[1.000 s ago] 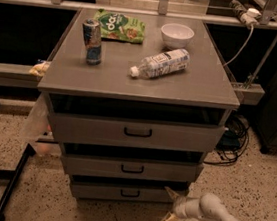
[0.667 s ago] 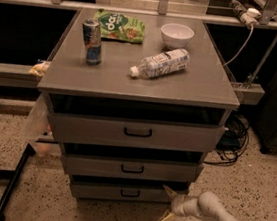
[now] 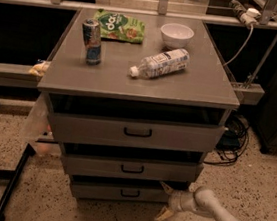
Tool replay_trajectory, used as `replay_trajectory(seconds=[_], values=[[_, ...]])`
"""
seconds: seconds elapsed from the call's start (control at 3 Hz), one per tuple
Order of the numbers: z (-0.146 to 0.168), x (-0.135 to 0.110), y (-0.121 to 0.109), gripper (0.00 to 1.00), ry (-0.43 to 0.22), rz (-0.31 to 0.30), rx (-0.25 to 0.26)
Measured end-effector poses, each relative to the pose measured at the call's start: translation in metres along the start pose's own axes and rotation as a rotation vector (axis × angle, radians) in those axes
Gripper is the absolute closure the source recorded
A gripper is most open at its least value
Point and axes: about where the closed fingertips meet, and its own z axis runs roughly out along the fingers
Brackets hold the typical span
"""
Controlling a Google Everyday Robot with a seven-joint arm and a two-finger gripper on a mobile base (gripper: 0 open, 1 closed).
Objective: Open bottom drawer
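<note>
The bottom drawer (image 3: 118, 192) is the lowest and narrowest of three grey fronts, with a small black loop handle (image 3: 129, 193) at its centre. It stands a little out from the cabinet, like the two above it. My gripper (image 3: 164, 202) reaches in from the lower right on a white arm. Its pale fingers are spread open, one by the drawer's right end, the other lower down near the floor. It holds nothing and is well right of the handle.
The cabinet top (image 3: 108, 73) carries a can (image 3: 92, 41), a lying plastic bottle (image 3: 159, 63), a white bowl (image 3: 176, 35) and a green snack bag (image 3: 118, 26). Cables (image 3: 233, 139) lie on the floor at right. A black pole (image 3: 12, 182) leans at left.
My gripper has crept slightly left toward the bottom drawer's right end. The drawers and the things on top have not moved.
</note>
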Motion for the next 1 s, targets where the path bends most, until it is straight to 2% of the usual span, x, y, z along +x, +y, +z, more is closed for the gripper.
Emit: replay_trajectory(seconds=[0.67, 1.0], values=[[0.014, -0.001, -0.009, 0.05, 0.017, -0.035, -0.031], [0.02, 0.003, -0.009, 0.1, 0.034, -0.04, -0.05]])
